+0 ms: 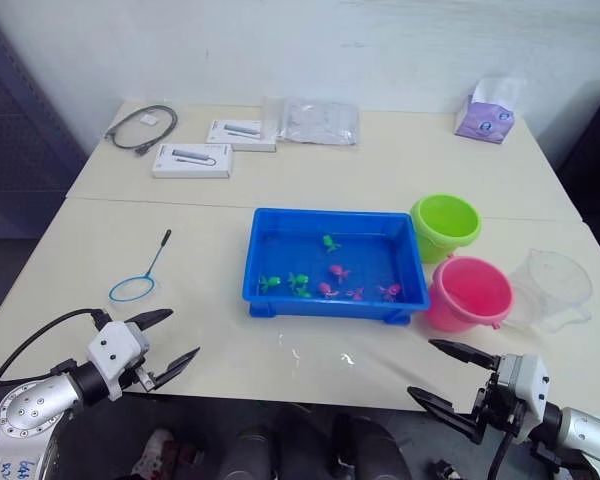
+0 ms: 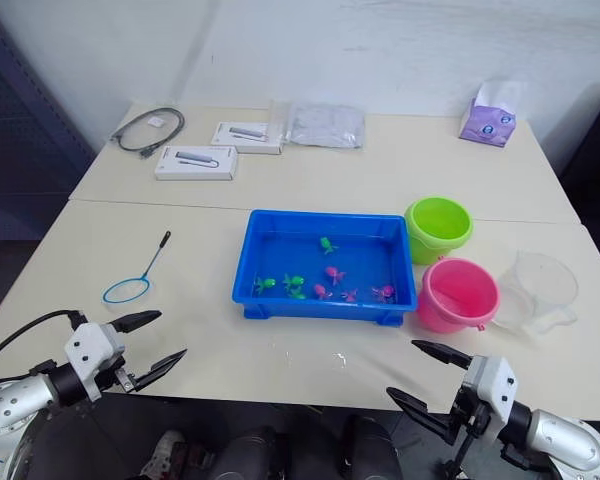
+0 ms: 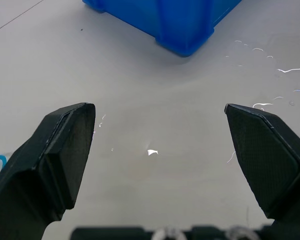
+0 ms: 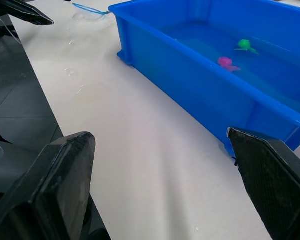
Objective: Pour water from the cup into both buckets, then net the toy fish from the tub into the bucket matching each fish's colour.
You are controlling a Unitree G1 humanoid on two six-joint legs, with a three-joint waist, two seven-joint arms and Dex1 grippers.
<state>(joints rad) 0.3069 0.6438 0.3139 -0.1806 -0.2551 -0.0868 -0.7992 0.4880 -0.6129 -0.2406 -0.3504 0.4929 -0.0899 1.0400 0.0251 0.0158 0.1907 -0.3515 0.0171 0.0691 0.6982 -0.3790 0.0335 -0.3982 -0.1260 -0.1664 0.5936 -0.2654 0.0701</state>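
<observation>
The first step, pouring, looks not yet begun: the cup [image 1: 552,287] stands on the worktop [image 1: 400,165] at the far right, just right of the pink bucket [image 1: 467,293], with the green bucket [image 1: 445,226] just beyond the pink one. The tub [image 1: 332,263] sits mid-worktop holding green and pink fish [image 1: 329,277] in water; the net [image 1: 143,275] lies well to its left.

Both grippers hover over the near edge, empty, fingers spread wide: the left gripper [image 1: 161,342] near the net, the right gripper [image 1: 450,375] just near of the pink bucket.

The cup is the right gripper's job. I cannot make out the handle's direction, nor whether the cup holds water. It should reach past the pink bucket without nudging it, close on the handle or wall, and lift level. Tip slowly, spout over each bucket's mouth. The light buckets may slide or tip if bumped, and drops already lie on the worktop near the tub.
</observation>
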